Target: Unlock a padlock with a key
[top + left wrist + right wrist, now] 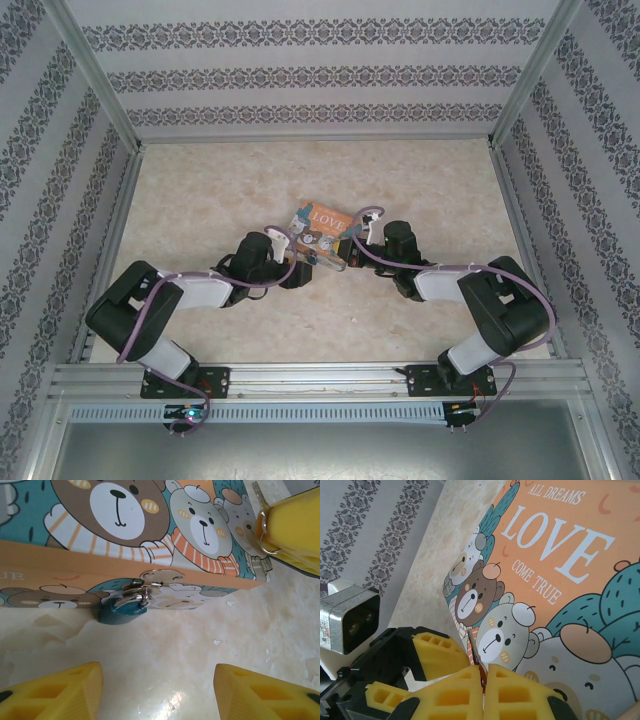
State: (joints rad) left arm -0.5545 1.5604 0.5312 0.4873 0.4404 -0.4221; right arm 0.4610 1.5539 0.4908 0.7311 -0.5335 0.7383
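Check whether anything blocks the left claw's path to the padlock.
Nothing visible does. The open left claw faces the padlock hanging on the box front, with just bare table between them. The right claw, pinching the key, sits off to the side at the box corner.

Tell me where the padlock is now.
In the left wrist view, the padlock hangs on the front of the box, left of centre, beyond the open left gripper.

The light is bright and soft. The table (200, 645) shines a little. Close yellow pads (55, 690) look blurry.
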